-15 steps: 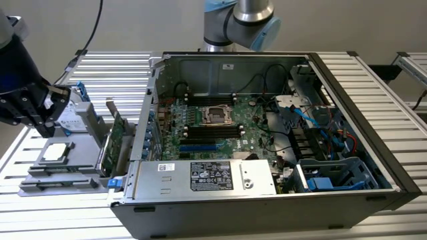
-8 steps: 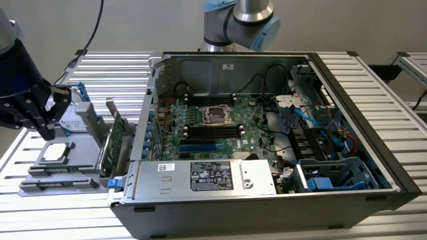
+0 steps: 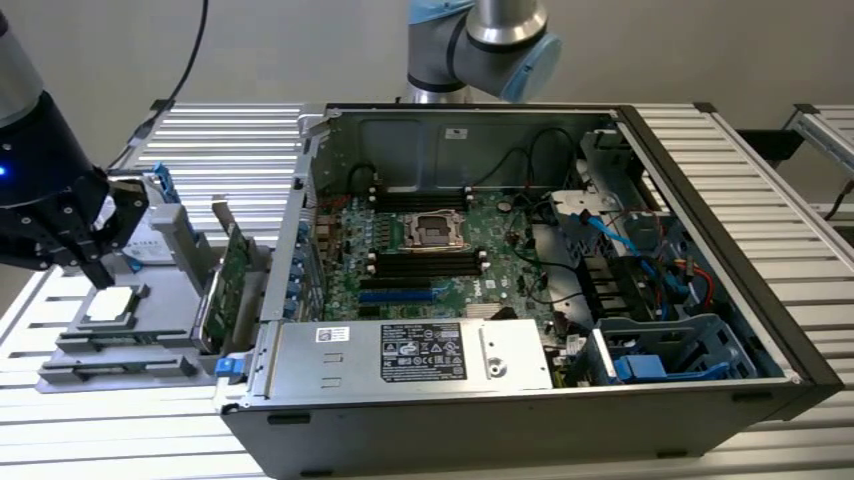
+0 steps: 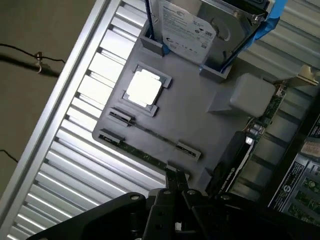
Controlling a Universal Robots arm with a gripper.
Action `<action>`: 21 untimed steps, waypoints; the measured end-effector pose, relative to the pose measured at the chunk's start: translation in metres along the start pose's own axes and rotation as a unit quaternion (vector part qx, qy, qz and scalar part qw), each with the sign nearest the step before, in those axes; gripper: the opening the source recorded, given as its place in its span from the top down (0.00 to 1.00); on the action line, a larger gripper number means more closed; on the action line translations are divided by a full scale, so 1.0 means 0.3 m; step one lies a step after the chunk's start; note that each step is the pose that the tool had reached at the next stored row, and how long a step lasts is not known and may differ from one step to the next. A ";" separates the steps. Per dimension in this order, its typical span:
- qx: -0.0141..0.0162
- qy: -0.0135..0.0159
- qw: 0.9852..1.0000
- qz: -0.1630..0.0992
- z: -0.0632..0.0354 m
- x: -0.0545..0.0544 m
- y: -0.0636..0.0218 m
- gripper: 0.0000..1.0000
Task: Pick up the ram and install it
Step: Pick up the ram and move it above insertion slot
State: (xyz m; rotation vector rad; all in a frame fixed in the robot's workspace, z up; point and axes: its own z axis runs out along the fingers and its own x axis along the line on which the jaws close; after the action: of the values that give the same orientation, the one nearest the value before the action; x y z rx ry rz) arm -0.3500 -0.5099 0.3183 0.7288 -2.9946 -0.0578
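Observation:
Two rams stand on edge in the grey holder tray (image 4: 200, 100), one as a thin strip (image 4: 150, 132) and one with a green edge (image 4: 140, 156) nearer the tray's rim. In the exterior view the tray (image 3: 94, 362) lies on the left, outside the computer case (image 3: 534, 420). My black gripper (image 4: 175, 179) hangs just above the ram end of the tray, close to the green-edged stick, shut with nothing between its tips. From outside, the gripper (image 3: 100, 278) points down beside the processor (image 3: 112, 303). The motherboard's black ram slots (image 3: 427, 265) lie inside the case.
On the tray stand a square silver processor (image 4: 145, 89), a hard drive (image 4: 192, 27) in blue rails and a tall green expansion card (image 3: 235, 270) next to the case wall. The case holds a power supply (image 3: 420, 352), cables and drive bays (image 3: 667, 350). Ribbed aluminium table (image 4: 75, 165) surrounds everything.

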 end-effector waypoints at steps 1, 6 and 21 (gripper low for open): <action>0.000 0.000 1.000 -0.010 0.004 0.000 0.000 0.89; 0.001 0.001 0.999 -0.055 0.023 -0.001 -0.001 0.89; 0.004 0.003 0.982 -0.191 0.073 -0.003 -0.003 0.89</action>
State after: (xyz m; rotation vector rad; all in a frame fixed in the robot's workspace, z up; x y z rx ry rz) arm -0.3501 -0.5099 0.2963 1.2886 -2.8038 -0.0605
